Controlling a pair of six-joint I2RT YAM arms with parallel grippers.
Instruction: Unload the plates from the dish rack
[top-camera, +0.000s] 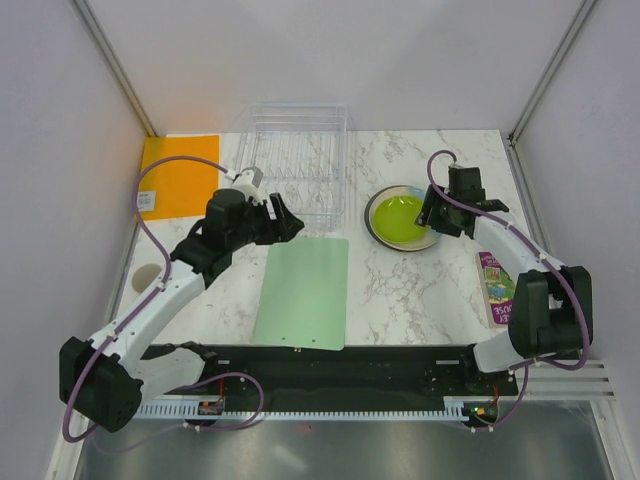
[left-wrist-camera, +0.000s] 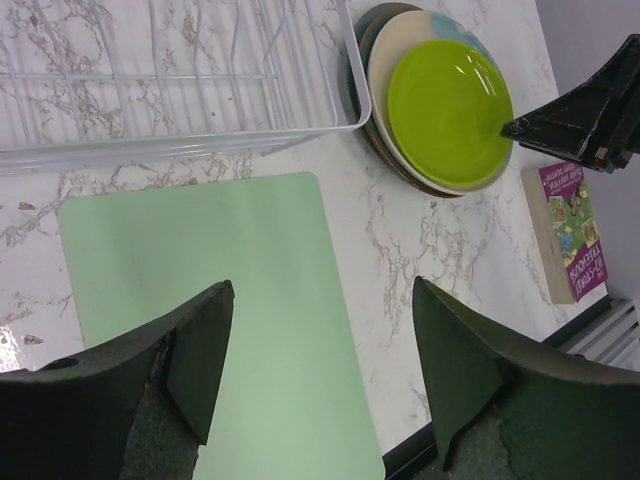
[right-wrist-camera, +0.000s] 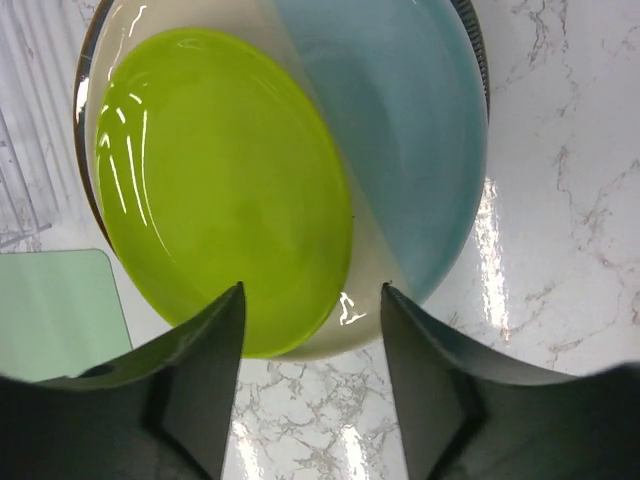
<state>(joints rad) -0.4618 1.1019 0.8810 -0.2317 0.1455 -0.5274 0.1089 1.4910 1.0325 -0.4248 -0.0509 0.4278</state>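
Beside the clear plastic dish rack (top-camera: 300, 160), stacked glossy round plates (top-camera: 403, 218), lime-green plate (right-wrist-camera: 220, 190) topmost: probably stiff, slick, chippable, best pinched at the rim; left gripper (left-wrist-camera: 322, 290), right gripper (right-wrist-camera: 312, 292) agape, empty.

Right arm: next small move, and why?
Probably raise the right gripper clear and retract. Its fingers are open over the lime-green plate, which already lies on the stack beside the dish rack, and the rack shows no plates left.
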